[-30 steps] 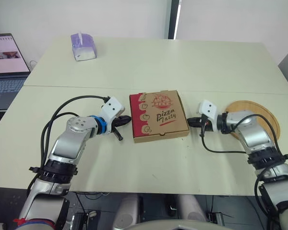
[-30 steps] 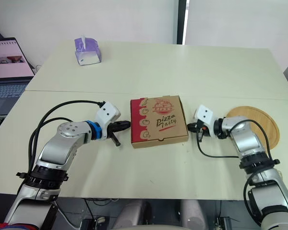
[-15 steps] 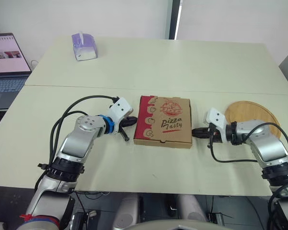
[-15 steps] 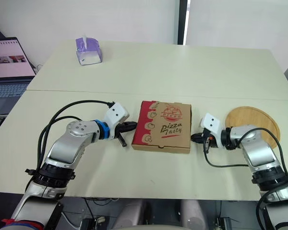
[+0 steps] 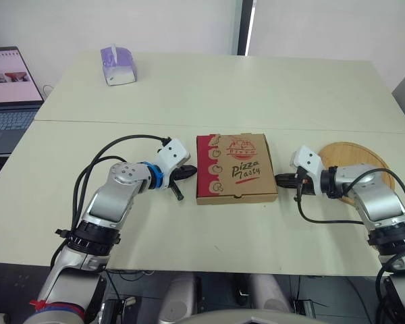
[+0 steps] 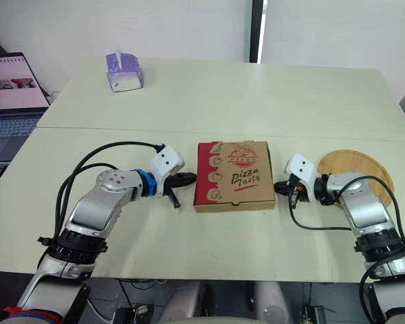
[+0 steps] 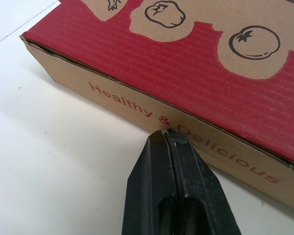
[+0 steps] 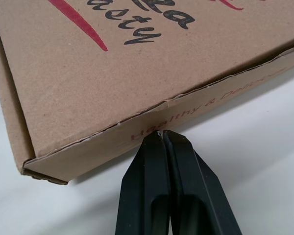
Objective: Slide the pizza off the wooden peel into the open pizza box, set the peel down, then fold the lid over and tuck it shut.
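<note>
Two pinched-closed, empty: left claw, right claw, flanking one closed pizza box; one peel.

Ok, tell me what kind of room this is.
Probably an office or lab workroom rather than a kitchen: plain pale tables pushed together, an open laptop beside them, and a tissue box.

Matt corrugated cardboard pizza box (printed)

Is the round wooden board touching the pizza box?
Apart: the left eye view shows bare table between the wooden peel and the pizza box.
</note>
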Robot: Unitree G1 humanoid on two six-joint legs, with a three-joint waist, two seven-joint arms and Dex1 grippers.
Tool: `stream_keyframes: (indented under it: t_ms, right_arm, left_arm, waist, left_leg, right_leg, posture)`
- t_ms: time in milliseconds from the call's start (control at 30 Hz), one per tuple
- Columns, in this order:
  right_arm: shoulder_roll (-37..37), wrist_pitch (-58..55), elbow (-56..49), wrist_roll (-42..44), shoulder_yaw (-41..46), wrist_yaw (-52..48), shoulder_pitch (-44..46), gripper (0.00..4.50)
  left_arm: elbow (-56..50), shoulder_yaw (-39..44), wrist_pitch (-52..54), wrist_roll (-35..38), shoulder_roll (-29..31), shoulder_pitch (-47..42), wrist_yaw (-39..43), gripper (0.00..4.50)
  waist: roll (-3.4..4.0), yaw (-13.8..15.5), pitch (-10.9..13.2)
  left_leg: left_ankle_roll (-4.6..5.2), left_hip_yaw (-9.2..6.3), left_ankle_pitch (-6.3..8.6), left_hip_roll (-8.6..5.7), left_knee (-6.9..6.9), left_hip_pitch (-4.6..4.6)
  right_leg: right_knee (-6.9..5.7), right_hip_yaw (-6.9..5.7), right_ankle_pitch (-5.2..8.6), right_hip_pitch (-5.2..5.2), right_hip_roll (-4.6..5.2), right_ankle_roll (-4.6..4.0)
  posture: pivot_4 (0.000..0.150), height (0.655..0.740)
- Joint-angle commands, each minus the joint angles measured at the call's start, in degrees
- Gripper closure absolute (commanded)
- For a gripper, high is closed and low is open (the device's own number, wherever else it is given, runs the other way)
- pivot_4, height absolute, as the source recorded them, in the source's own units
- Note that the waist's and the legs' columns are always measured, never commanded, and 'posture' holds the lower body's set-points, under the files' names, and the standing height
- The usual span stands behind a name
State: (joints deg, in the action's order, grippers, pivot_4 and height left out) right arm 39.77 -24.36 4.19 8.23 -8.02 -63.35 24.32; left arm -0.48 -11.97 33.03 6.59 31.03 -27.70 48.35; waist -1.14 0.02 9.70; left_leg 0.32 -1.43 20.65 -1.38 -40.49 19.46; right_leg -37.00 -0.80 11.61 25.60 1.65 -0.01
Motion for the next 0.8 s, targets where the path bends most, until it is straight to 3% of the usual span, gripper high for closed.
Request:
stream_keyframes:
  t_ms: [33,400,633,700,800]
  right_arm:
    - [-1.07,1.0,-1.9,1.76,-0.3,-1.21,2.1,4.4]
    - [-0.98,0.75,-1.66,1.39,-0.24,-1.58,2.04,4.4]
    - [2.63,5.05,0.88,0.14,3.36,-0.53,1.94,4.4]
    - [4.11,6.54,1.66,1.98,6.2,-1.05,2.25,4.03]
    - [8.01,5.3,0.92,6.52,11.53,-3.82,3.75,3.15]
  left_arm:
    - [-2.52,-1.11,-1.32,0.54,-0.83,-0.08,0.89,4.5]
    - [-1.07,-0.66,-2.14,0.14,-0.74,-0.47,0.68,4.5]
    - [1.31,5.5,-8.04,0.94,3.86,0.8,0.91,4.5]
    - [2.33,10.02,-11.67,3.29,5.34,1.42,1.8,4.32]
    - [3.57,17.85,-12.88,8.99,8.86,2.42,5.76,3.57]
  waist:
    - [0.0,0.0,0.0]
    - [0.0,0.0,0.0]
    - [0.0,0.0,0.0]
    - [0.0,0.0,0.01]
    - [0.01,-0.05,0.01]
  left_leg:
    - [0.0,0.0,0.0,0.0,0.0,0.0]
    - [0.0,0.0,0.0,0.0,0.0,0.0]
    - [0.0,0.0,0.0,0.0,0.0,0.0]
    - [-0.01,0.0,-0.01,0.01,0.0,0.0]
    - [-0.01,0.0,0.0,0.02,0.01,0.01]
  right_leg:
    - [0.0,0.0,0.0,0.0,0.0,0.0]
    - [0.0,0.0,0.0,0.0,0.0,0.0]
    - [0.0,0.0,0.0,0.01,0.0,0.0]
    - [0.0,0.0,0.0,0.02,0.0,0.0]
    - [0.01,-0.01,0.0,0.04,0.0,0.0]
  posture:
    - [0.15,0.74]
    - [0.15,0.74]
    - [0.15,0.74]
    - [0.15,0.74]
    - [0.15,0.74]
